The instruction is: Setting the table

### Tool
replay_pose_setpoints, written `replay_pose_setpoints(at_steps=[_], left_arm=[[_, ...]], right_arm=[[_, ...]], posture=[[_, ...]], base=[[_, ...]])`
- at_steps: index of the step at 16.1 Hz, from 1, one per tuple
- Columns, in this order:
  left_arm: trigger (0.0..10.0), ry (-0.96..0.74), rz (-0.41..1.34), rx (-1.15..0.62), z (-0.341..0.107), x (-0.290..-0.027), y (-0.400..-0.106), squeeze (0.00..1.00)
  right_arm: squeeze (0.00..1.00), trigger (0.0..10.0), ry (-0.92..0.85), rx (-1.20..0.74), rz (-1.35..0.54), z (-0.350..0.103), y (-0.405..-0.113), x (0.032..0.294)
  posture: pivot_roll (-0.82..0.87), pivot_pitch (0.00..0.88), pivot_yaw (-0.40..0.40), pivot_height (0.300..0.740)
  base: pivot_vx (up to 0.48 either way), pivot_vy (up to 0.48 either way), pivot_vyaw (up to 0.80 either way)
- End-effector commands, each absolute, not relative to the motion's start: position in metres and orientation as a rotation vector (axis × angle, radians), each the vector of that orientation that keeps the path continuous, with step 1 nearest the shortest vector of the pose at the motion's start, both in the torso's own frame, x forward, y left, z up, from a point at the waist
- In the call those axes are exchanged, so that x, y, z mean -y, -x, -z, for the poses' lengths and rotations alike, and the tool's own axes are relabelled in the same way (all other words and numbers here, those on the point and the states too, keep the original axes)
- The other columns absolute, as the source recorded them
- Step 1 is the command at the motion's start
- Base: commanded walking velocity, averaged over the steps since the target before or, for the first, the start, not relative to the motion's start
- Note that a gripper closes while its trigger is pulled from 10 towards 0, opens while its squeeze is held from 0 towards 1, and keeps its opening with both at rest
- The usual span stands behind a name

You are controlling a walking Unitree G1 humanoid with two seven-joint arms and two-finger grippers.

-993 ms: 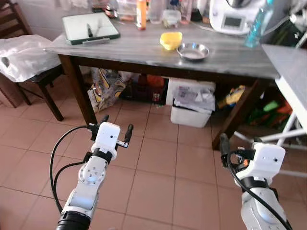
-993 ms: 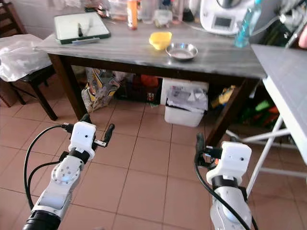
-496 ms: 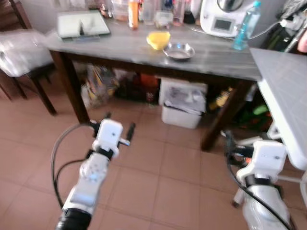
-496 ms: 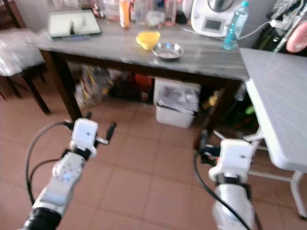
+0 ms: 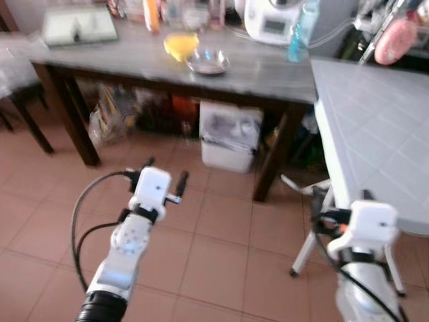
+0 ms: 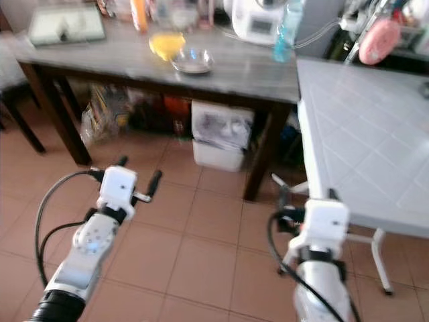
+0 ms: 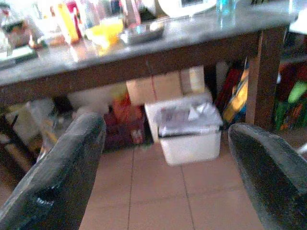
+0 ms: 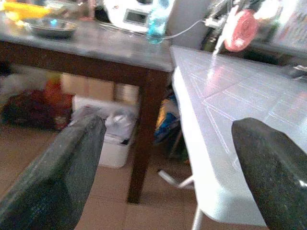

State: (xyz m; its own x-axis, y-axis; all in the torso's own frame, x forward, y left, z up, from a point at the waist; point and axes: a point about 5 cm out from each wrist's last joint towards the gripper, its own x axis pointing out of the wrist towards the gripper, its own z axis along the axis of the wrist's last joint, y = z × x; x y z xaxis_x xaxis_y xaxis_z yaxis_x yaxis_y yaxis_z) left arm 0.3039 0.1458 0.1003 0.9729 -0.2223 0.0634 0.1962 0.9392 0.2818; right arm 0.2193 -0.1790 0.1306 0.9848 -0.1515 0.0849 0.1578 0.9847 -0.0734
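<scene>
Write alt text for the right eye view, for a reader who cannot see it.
Two silver robot arms reach over a terracotta tile floor, the left gripper open, the right gripper beside a white folding table. Ahead, a dark wooden table with a grey top holds a yellow bowl and a metal dish; a white bin sits beneath.

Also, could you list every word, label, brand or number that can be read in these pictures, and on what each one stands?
None can be read.
White appliance display: blurred.
Blue bottle label: too small.
Orange bottle label: blurred.
Printed bag under the dark table: pattern, no legible words.
</scene>
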Motion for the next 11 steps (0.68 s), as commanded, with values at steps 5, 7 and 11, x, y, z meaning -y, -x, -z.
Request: replay_pose_setpoints(at_steps=[5, 7, 11], left_arm=[[10.0, -0.277, 0.219, 0.103, -0.1024, -0.1438, -0.306, 0.0], [10.0, -0.278, 0.221, 0.103, -0.1027, -0.1432, -0.3067, 0.0], [10.0, -0.282, 0.225, 0.103, -0.1022, -0.1432, -0.305, 0.0]], right_arm=[[0.0, 10.0, 0.084, 0.085, 0.159, -0.1334, -0.2181, 0.1843], [0.0, 10.0, 0.075, 0.085, 0.15, -0.1338, -0.2179, 0.1837], [0.0, 10.0, 0.067, 0.088, 0.156, -0.1344, -0.2175, 0.184]], posture=[[0.04, 0.099, -0.025, 0.74], [0.04, 0.1, -0.024, 0.74], [0.05, 0.103, -0.019, 0.74]], base=[[0.0, -0.442, 0.0], [0.0, -0.441, 0.0], [0.0, -0.442, 0.0]])
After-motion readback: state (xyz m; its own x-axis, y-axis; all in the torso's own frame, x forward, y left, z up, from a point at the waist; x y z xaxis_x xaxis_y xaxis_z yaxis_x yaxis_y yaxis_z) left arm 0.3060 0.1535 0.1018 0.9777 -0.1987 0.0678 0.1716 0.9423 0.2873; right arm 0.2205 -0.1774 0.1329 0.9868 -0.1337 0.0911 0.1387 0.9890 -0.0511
